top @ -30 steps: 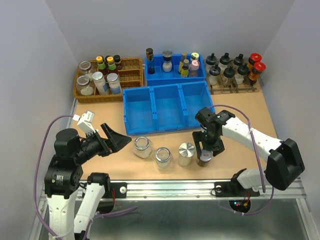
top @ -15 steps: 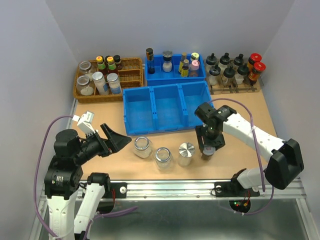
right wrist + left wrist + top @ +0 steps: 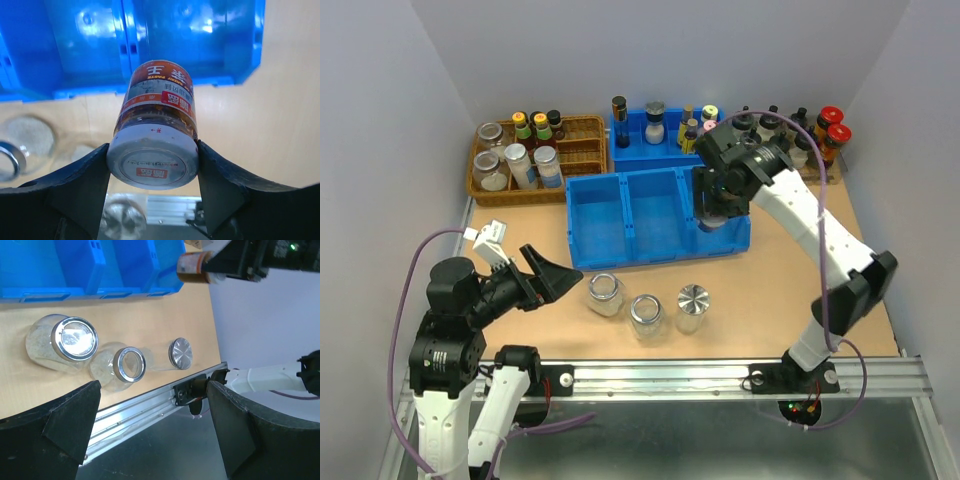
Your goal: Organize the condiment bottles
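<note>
My right gripper (image 3: 717, 203) is shut on the dark jar (image 3: 157, 95), which has a red-brown label. It holds the jar in the air over the right compartment of the blue three-part bin (image 3: 620, 262). The jar also shows in the left wrist view (image 3: 192, 267). Three jars stand in a row on the table in front of the bin. They are a clear jar (image 3: 605, 294), a second clear jar (image 3: 646, 315) and a silver-lidded jar (image 3: 693, 305). My left gripper (image 3: 558, 282) is open and empty, just left of the first clear jar (image 3: 67, 340).
A wicker basket (image 3: 582, 123) with several jars and bottles stands at the back left. A blue tray (image 3: 670, 152) of bottles is at the back middle. A wooden rack (image 3: 790, 178) of black-nozzled and red-capped bottles is at the back right. A metal rail (image 3: 670, 372) runs along the near edge.
My right gripper lifted the dark jar from the right end of the row and carried it back and up over the blue bin. My left arm has not moved.
</note>
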You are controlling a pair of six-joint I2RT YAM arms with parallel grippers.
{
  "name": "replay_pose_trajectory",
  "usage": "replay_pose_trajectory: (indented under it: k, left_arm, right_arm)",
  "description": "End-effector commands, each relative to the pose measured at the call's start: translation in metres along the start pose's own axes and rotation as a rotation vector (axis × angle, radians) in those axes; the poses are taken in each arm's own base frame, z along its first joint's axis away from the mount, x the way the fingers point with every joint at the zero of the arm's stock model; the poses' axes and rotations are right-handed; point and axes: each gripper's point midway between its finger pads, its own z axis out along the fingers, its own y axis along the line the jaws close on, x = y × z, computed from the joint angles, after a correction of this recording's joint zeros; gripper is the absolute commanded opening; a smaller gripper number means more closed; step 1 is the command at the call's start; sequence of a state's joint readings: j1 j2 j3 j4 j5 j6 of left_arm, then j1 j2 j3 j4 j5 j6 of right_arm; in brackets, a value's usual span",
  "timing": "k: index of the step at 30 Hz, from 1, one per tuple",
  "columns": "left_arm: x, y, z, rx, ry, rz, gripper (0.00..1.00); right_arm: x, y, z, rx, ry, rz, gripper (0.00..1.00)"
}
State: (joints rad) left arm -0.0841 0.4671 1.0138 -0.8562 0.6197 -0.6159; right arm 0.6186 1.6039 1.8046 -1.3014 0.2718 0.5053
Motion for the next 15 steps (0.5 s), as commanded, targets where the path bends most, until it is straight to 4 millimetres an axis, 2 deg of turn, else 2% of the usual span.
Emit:
replay_pose_trajectory:
  k: [1,3,5,6,8,9,15]
  left_arm:
    - [-0.011,-0.011,0.002,0.044,-0.03,0.033,0.99]
    - [-0.013,-0.012,0.003,0.05,-0.032,0.035,0.99]
    - [-0.014,-0.014,0.003,0.054,-0.035,0.039,0.99]
    - [-0.016,-0.014,0.003,0.056,-0.039,0.039,0.99]
    - [-0.016,-0.016,0.002,0.06,-0.042,0.041,0.99]
    - [-0.017,-0.016,0.002,0.063,-0.046,0.045,0.99]
    - [-0.017,-0.017,0.001,0.063,-0.048,0.045,0.99]
  right_arm:
    - [-0.059,-0.005,0.008,0.053,-0.124,0.053,0.01]
    - [-0.079,-0.006,0.023,0.04,-0.117,0.078,0.0]
    - [-0.089,-0.01,0.035,0.049,-0.111,0.095,0.0]
    - [-0.097,-0.015,0.048,0.062,-0.101,0.106,0.0]
    - [-0.104,-0.02,0.059,0.07,-0.094,0.118,0.0]
    - [-0.108,-0.023,0.071,0.059,-0.079,0.129,0.01]
    - [-0.116,-0.014,0.105,-0.05,-0.012,0.158,0.0]
